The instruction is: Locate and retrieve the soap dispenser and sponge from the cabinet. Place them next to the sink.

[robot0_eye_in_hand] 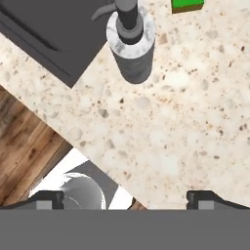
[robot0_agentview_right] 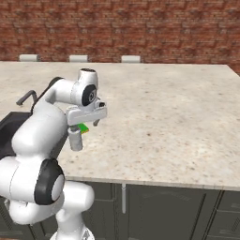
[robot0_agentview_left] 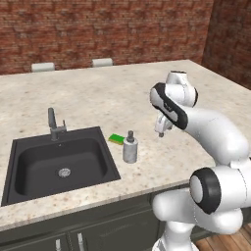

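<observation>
The soap dispenser (robot0_agentview_left: 130, 147) stands upright on the speckled counter just right of the sink (robot0_agentview_left: 59, 164); it also appears as a marbled bottle (robot0_eye_in_hand: 131, 41) from above and partly behind my arm (robot0_agentview_right: 75, 139). The green sponge (robot0_agentview_left: 116, 139) lies flat beside it, toward the back, with its corner (robot0_eye_in_hand: 187, 5) at the hand view's top edge and a sliver (robot0_agentview_right: 83, 128) under the hand. My gripper (robot0_agentview_left: 160, 131) hovers above the counter to the right of both, open and empty, its fingertips (robot0_eye_in_hand: 45, 199) spread wide. The cabinet is under the counter.
A dark faucet (robot0_agentview_left: 54, 125) rises behind the basin. The counter's front edge (robot0_eye_in_hand: 73, 141) runs near the dispenser, with wooden floor below. Lower drawer units (robot0_agentview_right: 164, 211) sit under the counter. A brick wall (robot0_agentview_left: 98, 29) stands at the back.
</observation>
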### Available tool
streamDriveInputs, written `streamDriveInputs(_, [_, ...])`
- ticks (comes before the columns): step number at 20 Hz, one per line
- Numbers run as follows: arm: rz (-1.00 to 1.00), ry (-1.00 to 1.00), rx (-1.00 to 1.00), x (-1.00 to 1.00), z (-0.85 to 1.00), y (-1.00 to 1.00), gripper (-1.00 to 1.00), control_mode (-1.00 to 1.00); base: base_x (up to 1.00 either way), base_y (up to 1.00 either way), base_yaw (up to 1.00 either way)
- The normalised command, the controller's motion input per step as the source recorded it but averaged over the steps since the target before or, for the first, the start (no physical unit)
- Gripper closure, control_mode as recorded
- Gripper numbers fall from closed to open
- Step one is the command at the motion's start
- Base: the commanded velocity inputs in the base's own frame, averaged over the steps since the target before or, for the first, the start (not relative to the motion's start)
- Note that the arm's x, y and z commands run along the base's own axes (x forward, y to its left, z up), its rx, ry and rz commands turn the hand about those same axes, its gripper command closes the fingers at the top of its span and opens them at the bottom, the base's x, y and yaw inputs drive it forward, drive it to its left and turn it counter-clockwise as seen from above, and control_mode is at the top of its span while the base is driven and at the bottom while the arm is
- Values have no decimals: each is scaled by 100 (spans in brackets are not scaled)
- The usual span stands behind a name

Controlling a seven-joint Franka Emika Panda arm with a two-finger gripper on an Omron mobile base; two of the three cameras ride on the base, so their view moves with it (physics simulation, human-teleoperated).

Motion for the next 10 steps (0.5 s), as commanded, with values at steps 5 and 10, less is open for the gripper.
streamDriveInputs(5, [-18, -10, -16, -35, 37, 3, -100, -100, 0, 0, 0])
streamDriveInputs(10, [-17, -7, -11, -42, 23, 4, -100, -100, 0, 0, 0])
